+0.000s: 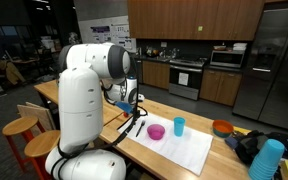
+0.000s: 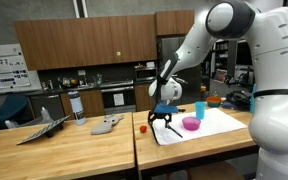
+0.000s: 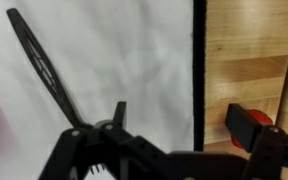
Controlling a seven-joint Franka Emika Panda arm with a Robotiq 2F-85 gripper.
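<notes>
My gripper [image 3: 182,118] is open and empty, its jaws standing wide over the edge of a white mat [image 3: 114,50] on the wooden table. A small red object [image 3: 261,118] lies on the wood just beyond the mat's black border, partly behind the right finger [image 3: 246,128]. On the mat by the left finger [image 3: 119,112] lies a long thin black utensil [image 3: 44,70]. In both exterior views the gripper [image 1: 135,118] [image 2: 164,118] hangs low over the mat's end, with a pink bowl [image 1: 156,131] [image 2: 191,123] and a blue cup [image 1: 179,125] [image 2: 199,110] further along. The red object [image 2: 142,128] sits next to the mat.
An orange bowl [image 1: 222,127] and a stack of blue cups [image 1: 267,160] stand past the mat's far end. Wooden stools [image 1: 19,128] stand by the robot base. On the neighbouring table lie a grey object [image 2: 107,124], a dark folded item [image 2: 39,130] and a bottle [image 2: 76,105].
</notes>
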